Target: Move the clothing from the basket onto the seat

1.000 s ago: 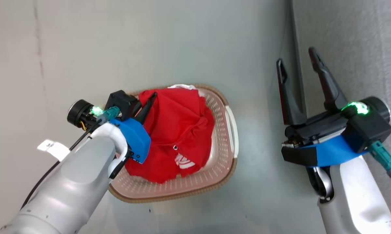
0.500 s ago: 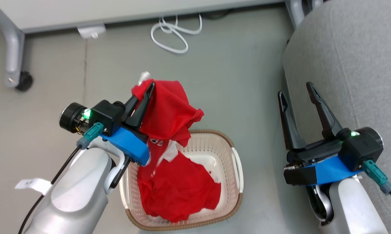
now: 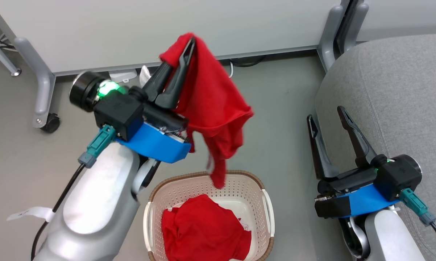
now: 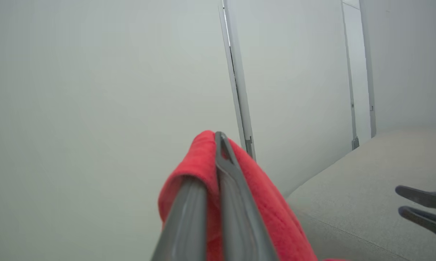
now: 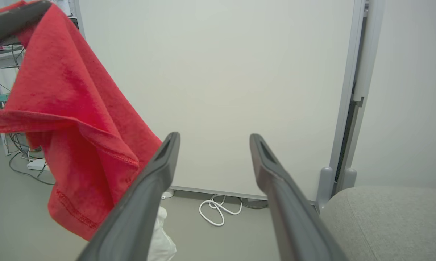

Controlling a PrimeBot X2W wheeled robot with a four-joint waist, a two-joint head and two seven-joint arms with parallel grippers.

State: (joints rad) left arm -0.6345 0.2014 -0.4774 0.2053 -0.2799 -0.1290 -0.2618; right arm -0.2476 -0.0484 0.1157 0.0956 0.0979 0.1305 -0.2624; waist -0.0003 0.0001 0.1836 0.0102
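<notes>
My left gripper [image 3: 187,43] is shut on a red garment [image 3: 212,105], raised high above the basket [image 3: 266,208]; the cloth hangs down with its lowest tip just over the basket's far rim. In the left wrist view the red garment [image 4: 261,188] drapes over both sides of the shut fingers [image 4: 236,203]. A second red garment [image 3: 205,233] lies crumpled inside the basket. My right gripper [image 3: 324,114] stands open and empty beside the grey seat [image 3: 395,83], right of the basket. In the right wrist view the hanging garment [image 5: 69,119] shows to the left of the right gripper [image 5: 214,139].
A white partition panel [image 3: 167,29] on grey wheeled legs [image 3: 40,98] stands behind the basket. A white cable [image 5: 218,210] and a power strip lie on the floor at its foot. Grey floor lies between basket and seat.
The left gripper has lifted one red garment up out of the basket, leaving the other inside. The head camera has tilted up, bringing the partition into view. The right gripper stays open.
</notes>
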